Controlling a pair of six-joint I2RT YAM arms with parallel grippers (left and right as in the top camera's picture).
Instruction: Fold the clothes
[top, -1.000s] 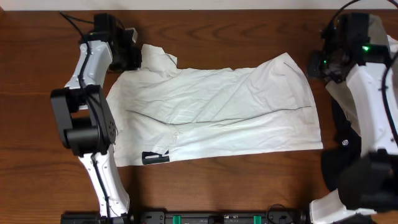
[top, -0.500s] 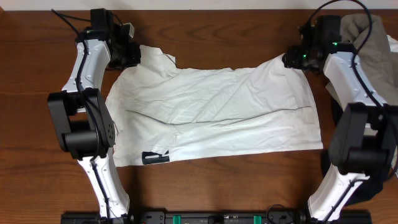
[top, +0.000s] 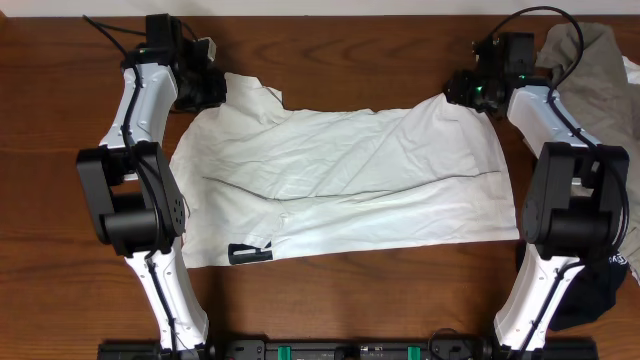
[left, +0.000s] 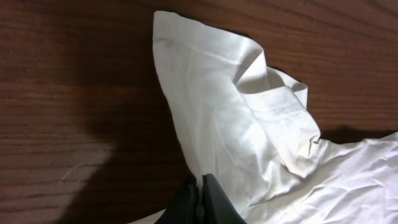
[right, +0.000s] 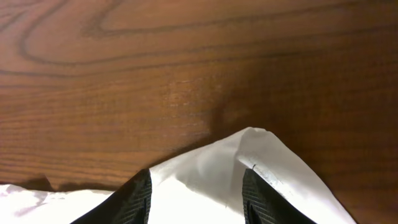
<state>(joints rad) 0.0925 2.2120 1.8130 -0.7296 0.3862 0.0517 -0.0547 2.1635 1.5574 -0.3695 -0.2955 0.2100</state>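
The clothes, a white T-shirt (top: 350, 175), lie spread across the wooden table, with a bit of black print (top: 250, 253) showing at the lower left edge. My left gripper (top: 205, 88) sits at the shirt's far left sleeve. In the left wrist view, this gripper (left: 202, 186) is shut, pinching the edge of the white cloth (left: 230, 106). My right gripper (top: 460, 90) is at the shirt's far right corner. In the right wrist view it (right: 198, 190) stands open, its two fingers straddling the raised corner of cloth (right: 249, 149).
A grey-olive garment (top: 590, 50) lies bunched at the back right of the table. A black garment (top: 590, 290) lies under the right arm near the front right. The bases of both arms stand at the front edge.
My right arm has swung left from the table's right edge to the shirt's far right corner. The left gripper has stayed at the sleeve.
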